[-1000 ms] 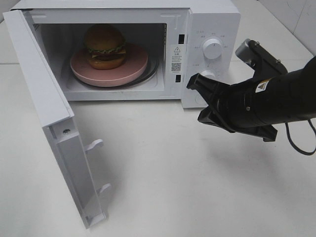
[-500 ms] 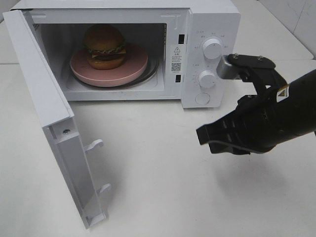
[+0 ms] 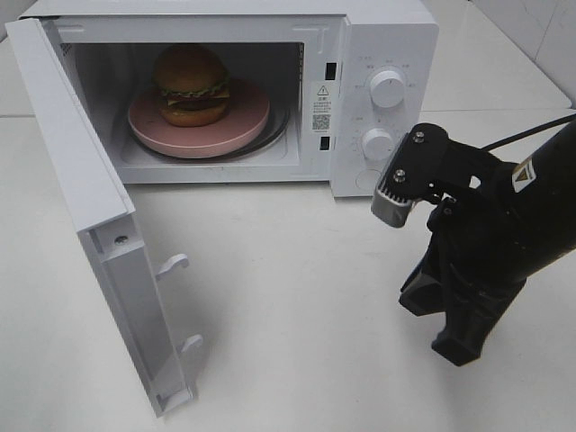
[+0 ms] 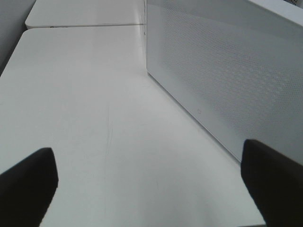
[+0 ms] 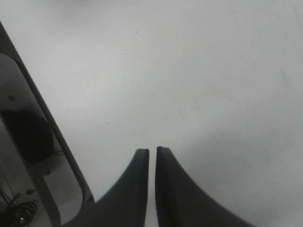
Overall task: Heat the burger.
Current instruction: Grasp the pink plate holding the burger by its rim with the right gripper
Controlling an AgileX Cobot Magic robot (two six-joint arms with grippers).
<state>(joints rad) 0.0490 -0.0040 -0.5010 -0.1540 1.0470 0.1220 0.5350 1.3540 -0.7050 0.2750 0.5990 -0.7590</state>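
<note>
- Since the burger [image 3: 190,85] sits on the pink plate [image 3: 247,117] inside the microwave [image 3: 387,36], the loading part of the task looks done.
- What is left, as I judge it: shut the door [image 3: 81,180], then set the knobs so that heating starts.
- The door stands swung wide to the left of the cavity, with its latch hooks [image 3: 171,264] facing out over the counter [image 3: 297,315]; nothing touches it.
- The right hand [image 3: 457,346] hangs in front of the control panel, tips pointing down at the counter, apart from the microwave.
- In the right wrist view that hand [image 5: 152,151] has its two fingers drawn together with only a sliver between them, and nothing is held.
- The left hand [image 4: 149,172] shows in its own wrist view only. Its fingers are spread far apart, empty, well above the counter.
- Ahead of the left hand is a white panel with a dotted mesh, probably the door's outer face, so this arm seems the better placed to push the door to.
- The upper knob [image 3: 387,88] and lower knob [image 3: 377,144] are both free, and the right arm is near them without covering them.
- Nothing lies on the counter along the door's swing, so its way to closing looks clear. The burger and plate sit well back of the opening, so the door should not catch them.
</note>
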